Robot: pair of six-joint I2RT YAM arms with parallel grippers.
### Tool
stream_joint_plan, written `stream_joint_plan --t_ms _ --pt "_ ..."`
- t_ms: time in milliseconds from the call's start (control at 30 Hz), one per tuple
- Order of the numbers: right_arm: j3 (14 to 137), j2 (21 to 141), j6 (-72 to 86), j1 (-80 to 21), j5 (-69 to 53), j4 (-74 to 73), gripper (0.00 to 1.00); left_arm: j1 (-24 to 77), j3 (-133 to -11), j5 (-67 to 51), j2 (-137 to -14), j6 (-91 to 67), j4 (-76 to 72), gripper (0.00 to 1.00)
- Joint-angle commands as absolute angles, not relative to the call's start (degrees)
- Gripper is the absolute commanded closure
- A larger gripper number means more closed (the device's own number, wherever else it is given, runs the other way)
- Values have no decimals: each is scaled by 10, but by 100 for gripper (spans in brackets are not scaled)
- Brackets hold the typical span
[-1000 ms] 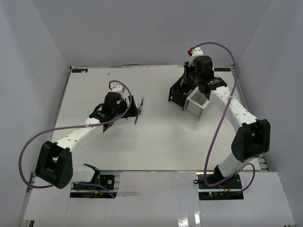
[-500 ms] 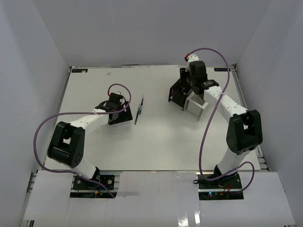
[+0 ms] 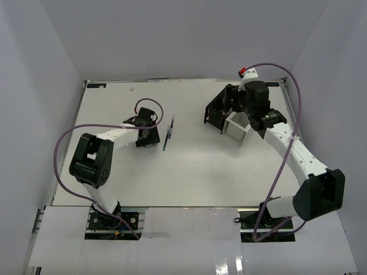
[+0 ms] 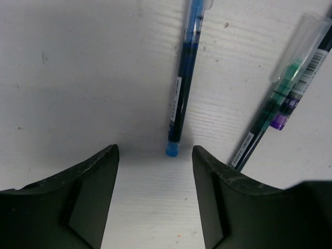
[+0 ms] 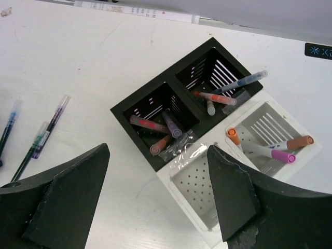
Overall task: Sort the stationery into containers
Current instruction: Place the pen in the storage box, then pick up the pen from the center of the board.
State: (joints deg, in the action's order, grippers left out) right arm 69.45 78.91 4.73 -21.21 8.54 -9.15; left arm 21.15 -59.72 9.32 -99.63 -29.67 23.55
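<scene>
Three loose pens lie left of centre on the white table: a blue pen (image 4: 182,88), a teal pen (image 4: 267,114) and a purple pen (image 4: 301,72), seen together as a thin dark cluster of pens (image 3: 168,135). My left gripper (image 4: 155,150) is low over the table and open, and the blue pen's end lies just beyond its fingertips. My right gripper (image 5: 158,150) hangs open and empty above the containers. The black container (image 5: 136,113) holds red, purple and orange markers in both of its compartments. The white container (image 5: 179,179) holds orange-capped and pink markers in its far compartment, while its near one is bare.
A scrap of clear plastic wrap (image 5: 184,148) lies across the seam between the two boxes. The black container (image 3: 215,114) and white container (image 3: 238,129) stand at the back right, close to the table's right edge. White walls enclose the table.
The right gripper has gone from shut to open above the containers and shifted a little right. The left arm folded in, and its jaws narrowed slightly beside the loose pens.
</scene>
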Motion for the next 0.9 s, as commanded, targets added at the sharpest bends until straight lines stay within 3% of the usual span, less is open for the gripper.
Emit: stream_joint_plan --t_ms 0,200,467,667,867 --pt "665 751 56 -210 83 -86 18 209 -626 108 -1012 -288 237 33" --pt "631 714 60 -210 81 -95 17 209 -661 91 -1054 -276 237 49" --pt "625 706 59 -210 29 -97 17 213 -670 74 -1067 -273 239 86" --pt "657 730 84 -212 -110 -105 15 216 -643 39 -994 -245 222 99" --pt "709 791 145 -229 -242 -122 12 228 -565 -102 -852 -152 121 100"
